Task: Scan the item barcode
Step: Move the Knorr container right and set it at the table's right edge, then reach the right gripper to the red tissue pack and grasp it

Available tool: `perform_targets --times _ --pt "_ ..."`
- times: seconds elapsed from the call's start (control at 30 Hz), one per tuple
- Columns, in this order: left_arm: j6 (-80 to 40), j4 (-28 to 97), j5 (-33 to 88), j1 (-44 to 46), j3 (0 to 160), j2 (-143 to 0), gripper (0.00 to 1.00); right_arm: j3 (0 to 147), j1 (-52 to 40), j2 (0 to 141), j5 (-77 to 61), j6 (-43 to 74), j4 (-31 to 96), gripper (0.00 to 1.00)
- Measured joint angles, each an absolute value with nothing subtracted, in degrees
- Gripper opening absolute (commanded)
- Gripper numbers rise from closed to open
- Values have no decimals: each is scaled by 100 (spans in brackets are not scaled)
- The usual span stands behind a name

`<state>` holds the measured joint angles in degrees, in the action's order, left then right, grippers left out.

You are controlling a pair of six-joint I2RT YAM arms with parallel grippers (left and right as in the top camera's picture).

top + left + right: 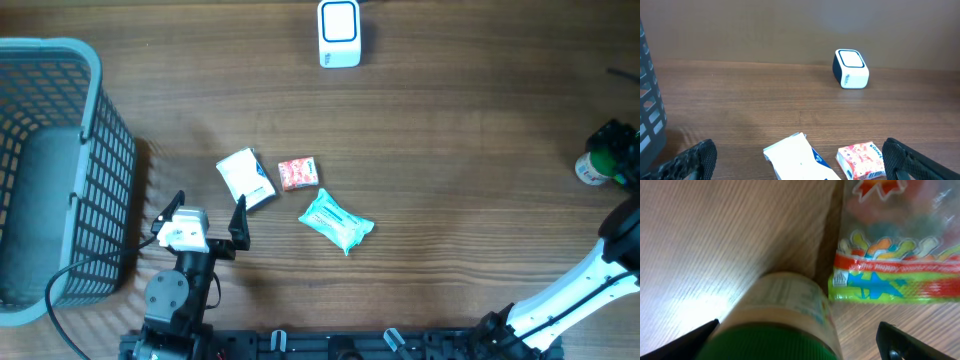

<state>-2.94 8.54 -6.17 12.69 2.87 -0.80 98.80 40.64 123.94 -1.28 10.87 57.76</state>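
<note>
The white barcode scanner (340, 35) (851, 68) stands at the table's far edge. A green-capped jar (590, 169) (785, 315) stands at the far right, between the spread fingers of my right gripper (613, 148) (800, 345). That gripper is open, with a clear gap on the jar's right side. My left gripper (209, 204) (800, 159) is open and empty well above the table. Just ahead of it lie a white and blue packet (246, 178) (799, 161) and a red tissue pack (298, 173) (862, 159). A teal wipes pack (335, 221) lies to their right.
A blue-grey mesh basket (60, 170) (649, 115) fills the left side, close to the left arm. A colourful snack bag (895, 255) lies right beside the jar. Bare wood stretches between the three packs and the scanner.
</note>
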Motion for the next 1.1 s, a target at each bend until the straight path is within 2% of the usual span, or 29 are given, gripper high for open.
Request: perform_targets --times 0.2,0.3,0.4,0.47,0.57,0.6,0.67,0.77,0.9,1.07,1.1 --pt "-294 856 -617 1269 287 -80 100 11841 3942 12097 -375 1616 6720 100" --pt "-294 856 -617 1269 287 -80 100 12171 3599 11393 -958 1905 6869 100" --pt "-294 854 -617 1269 287 -80 100 12250 2845 10965 -1496 1990 7382 100" --pt "-294 854 -617 1269 287 -80 100 12171 1835 10954 -1765 1872 7675 100" --pt "-292 854 -617 1269 287 -80 100 11579 456 10967 -1894 1675 7319 99" --pt "-292 854 -617 1269 287 -80 100 11467 235 10971 -1909 1643 7225 96" --pt "-292 856 -615 1269 287 -80 100 10794 -770 10993 -2016 1612 6608 91" --pt "-292 856 -617 1269 287 -78 100 9717 -1708 11032 -2373 1562 5459 93" --pt "-294 854 -617 1269 287 -80 100 8864 -2324 11227 -3059 1282 4615 94" --pt "-294 854 -617 1269 287 -80 100 8814 -2644 11815 -3393 1024 4219 80" --pt "-292 854 -615 1269 287 -80 100 8812 -2648 11952 -3435 1013 4158 80"
